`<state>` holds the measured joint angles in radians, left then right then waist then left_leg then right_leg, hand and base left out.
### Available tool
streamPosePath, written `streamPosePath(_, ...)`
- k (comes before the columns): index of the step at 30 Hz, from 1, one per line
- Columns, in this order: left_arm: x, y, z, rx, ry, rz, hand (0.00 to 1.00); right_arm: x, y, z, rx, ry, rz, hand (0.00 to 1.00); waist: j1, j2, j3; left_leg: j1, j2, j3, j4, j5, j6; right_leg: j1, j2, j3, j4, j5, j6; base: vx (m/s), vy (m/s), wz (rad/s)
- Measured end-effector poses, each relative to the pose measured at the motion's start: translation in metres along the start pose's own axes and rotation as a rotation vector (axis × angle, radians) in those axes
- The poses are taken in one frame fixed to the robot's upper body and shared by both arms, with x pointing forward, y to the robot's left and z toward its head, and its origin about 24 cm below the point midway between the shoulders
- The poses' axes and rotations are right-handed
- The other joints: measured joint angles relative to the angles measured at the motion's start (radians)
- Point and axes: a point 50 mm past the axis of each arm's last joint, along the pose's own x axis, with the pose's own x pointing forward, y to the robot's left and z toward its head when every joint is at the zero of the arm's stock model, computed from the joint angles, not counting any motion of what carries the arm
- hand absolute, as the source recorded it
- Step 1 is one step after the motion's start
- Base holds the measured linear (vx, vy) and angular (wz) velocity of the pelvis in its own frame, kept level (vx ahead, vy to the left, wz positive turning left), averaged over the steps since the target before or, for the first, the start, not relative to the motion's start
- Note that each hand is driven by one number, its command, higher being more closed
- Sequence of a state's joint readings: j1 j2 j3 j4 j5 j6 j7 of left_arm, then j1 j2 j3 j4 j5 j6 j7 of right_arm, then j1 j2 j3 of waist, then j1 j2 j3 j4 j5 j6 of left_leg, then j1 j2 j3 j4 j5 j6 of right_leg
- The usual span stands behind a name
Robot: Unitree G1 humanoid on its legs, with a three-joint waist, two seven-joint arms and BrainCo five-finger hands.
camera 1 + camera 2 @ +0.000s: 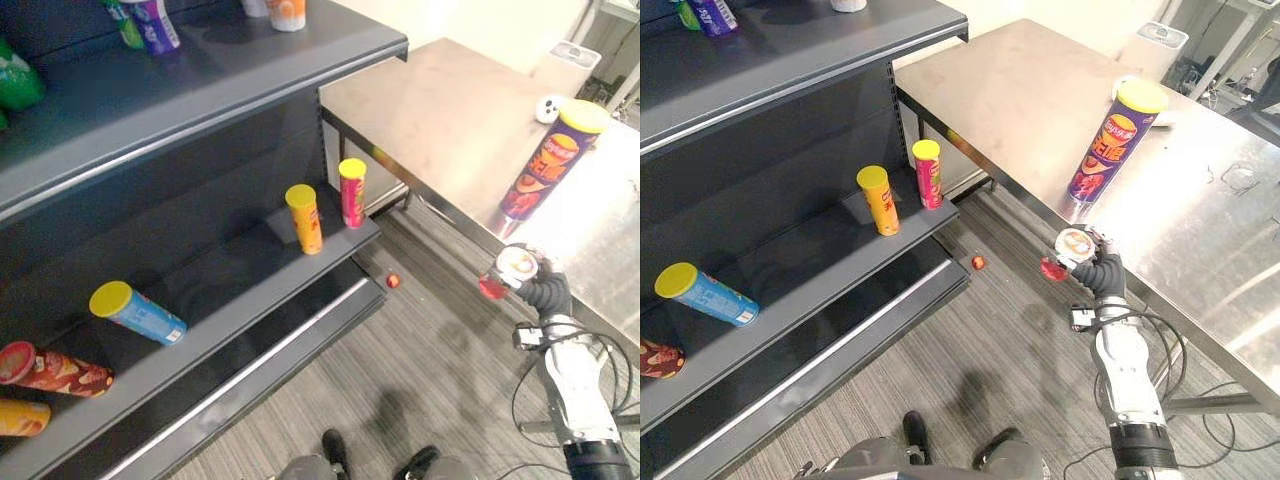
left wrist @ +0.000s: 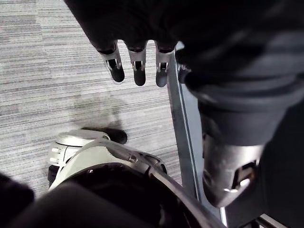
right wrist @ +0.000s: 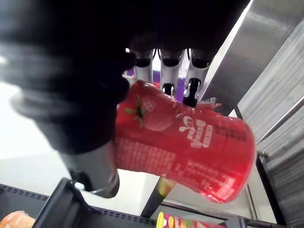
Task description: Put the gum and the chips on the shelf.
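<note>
My right hand is shut on a red strawberry gum tub with a white lid, held out over the carpet just off the steel table's near edge. The tub also shows as a red spot beside the hand. A tall purple chips can with a yellow lid stands upright on the steel table, beyond the hand. My left hand hangs low over the carpet beside the shelf base, fingers straight and holding nothing.
A dark shelf unit fills the left. Its middle board carries two upright yellow-lidded cans and several more upright cans. Bottles stand on the top board. A small red object lies on the carpet by the shelf corner.
</note>
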<state>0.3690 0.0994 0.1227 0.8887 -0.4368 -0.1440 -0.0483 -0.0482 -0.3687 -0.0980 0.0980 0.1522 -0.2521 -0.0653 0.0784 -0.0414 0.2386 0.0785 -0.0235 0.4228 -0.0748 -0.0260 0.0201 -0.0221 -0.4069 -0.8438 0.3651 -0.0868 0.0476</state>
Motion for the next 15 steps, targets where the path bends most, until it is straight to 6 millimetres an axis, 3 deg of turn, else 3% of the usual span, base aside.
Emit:
streamPosePath(5, 0.000, 0.001, 0.002, -0.034, -0.014, 0.006, 0.00, 0.002, 0.013, 0.001, -0.025, -0.007, 0.088, 1.00, 0.011, -0.013, 0.009, -0.008, 0.001, -0.044, 0.073, -0.047, 0.013, 0.035, -0.028, 0.005, 0.042, 0.003, 0.000, 0.08, 0.004, 0.28)
streamPosePath(6, -0.001, 0.001, 0.002, -0.033, -0.015, 0.006, 0.00, 0.001, 0.016, 0.000, -0.025, -0.002, 0.108, 1.00, 0.006, -0.012, 0.011, -0.018, 0.001, -0.075, 0.094, -0.056, 0.019, 0.034, -0.044, 0.037, 0.088, 0.018, -0.016, 0.05, 0.054, 0.72)
streamPosePath(8, -0.001, 0.001, 0.002, -0.029, -0.014, 0.009, 0.00, 0.000, 0.017, -0.003, -0.028, 0.008, 0.119, 1.00, -0.006, -0.004, 0.014, -0.040, 0.006, -0.154, 0.144, -0.080, 0.040, -0.026, -0.042, 0.232, 0.200, 0.074, -0.112, 0.10, 0.091, 1.10)
streamPosePath(9, 0.000, 0.003, 0.005, -0.023, -0.020, 0.013, 0.00, -0.003, 0.017, -0.006, -0.028, 0.023, 0.119, 1.00, -0.024, 0.002, 0.019, -0.055, 0.011, -0.229, 0.181, -0.092, 0.054, -0.069, 0.002, 0.408, 0.248, 0.071, -0.119, 0.12, 0.048, 1.30)
streamPosePath(10, 0.000, 0.004, 0.006, -0.018, -0.023, 0.017, 0.00, -0.005, 0.017, -0.008, -0.028, 0.031, 0.119, 1.00, -0.030, 0.009, 0.022, -0.068, 0.012, -0.266, 0.197, -0.095, 0.055, -0.079, 0.036, 0.481, 0.242, 0.033, -0.090, 0.12, -0.007, 1.71)
streamPosePath(12, 0.002, 0.009, 0.012, -0.002, -0.023, 0.024, 0.00, -0.010, 0.017, -0.011, -0.032, 0.037, 0.117, 1.00, -0.035, -0.006, 0.017, -0.105, -0.010, -0.383, 0.226, -0.098, 0.057, -0.117, 0.125, 0.676, 0.174, -0.038, -0.049, 0.09, -0.038, 1.62)
streamPosePath(15, 0.002, 0.013, 0.015, 0.013, -0.025, 0.028, 0.00, -0.010, 0.016, -0.009, -0.030, 0.027, 0.106, 1.00, -0.032, -0.015, 0.012, -0.128, -0.041, -0.481, 0.250, -0.101, 0.052, -0.150, 0.176, 0.814, 0.057, -0.028, -0.018, 0.09, -0.093, 1.33)
